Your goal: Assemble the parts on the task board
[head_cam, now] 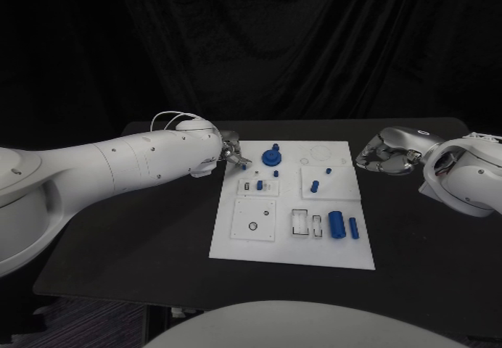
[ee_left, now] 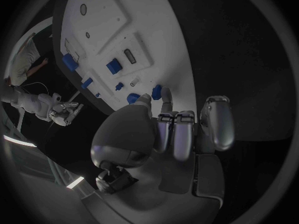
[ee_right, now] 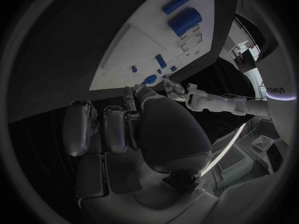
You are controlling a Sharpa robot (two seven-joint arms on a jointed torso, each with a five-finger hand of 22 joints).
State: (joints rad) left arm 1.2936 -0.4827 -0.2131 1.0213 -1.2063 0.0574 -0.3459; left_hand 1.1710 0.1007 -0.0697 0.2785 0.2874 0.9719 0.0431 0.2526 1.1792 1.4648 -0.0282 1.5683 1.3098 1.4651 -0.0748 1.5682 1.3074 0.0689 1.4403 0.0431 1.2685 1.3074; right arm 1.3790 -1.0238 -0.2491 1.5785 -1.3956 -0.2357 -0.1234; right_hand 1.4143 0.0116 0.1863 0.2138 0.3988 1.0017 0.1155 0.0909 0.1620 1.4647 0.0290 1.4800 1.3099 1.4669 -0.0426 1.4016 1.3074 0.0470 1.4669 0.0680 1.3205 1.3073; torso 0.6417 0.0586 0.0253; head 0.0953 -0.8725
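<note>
Head view: I have the left hand (head_cam: pixel 228 154) at the far left corner of the task board (head_cam: pixel 236 246), fingers drawn in near a small blue part (head_cam: pixel 243 167) at the board's edge; I cannot tell whether it pinches that part or only touches it. The right hand (head_cam: pixel 385 158) hangs just off the board's right edge, fingers curled in, holding nothing I can see, probably parked clear. The large blue cylinder (head_cam: pixel 336 224) lies near the board's front right, long axis running from near edge to far edge, a slimmer blue pin (head_cam: pixel 355 228) parallel beside it. Left wrist view: fingers (ee_left: pixel 177 134) lie close together, tips reaching the board's rim by a blue piece (ee_left: pixel 157 91); contact unclear. Right wrist view: fingers (ee_right: pixel 115 129) folded in, palm empty, over black table (ee_right: pixel 56 59) beside the board.
</note>
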